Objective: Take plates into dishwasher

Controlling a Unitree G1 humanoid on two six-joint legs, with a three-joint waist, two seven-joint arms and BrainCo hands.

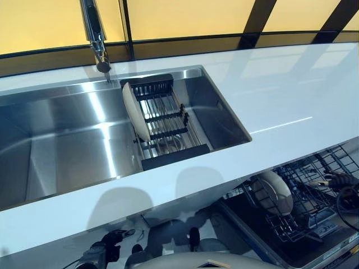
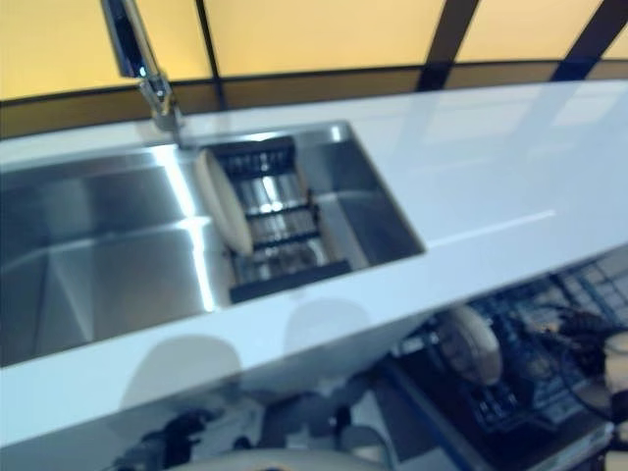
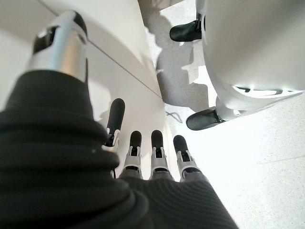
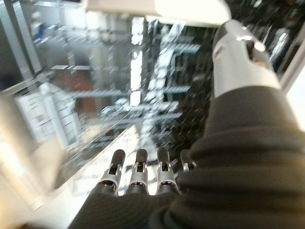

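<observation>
White countertop (image 1: 269, 106) runs across the view, with a stainless steel sink (image 1: 61, 145) set into it. Chrome faucet (image 1: 94, 33) stands at the sink's back edge, spout over the basin. Dark-framed drying rack (image 1: 168, 126) sits inside the sink's right end. Yellow panels (image 1: 185, 17) with black frames behind the counter, possibly windows.
</observation>
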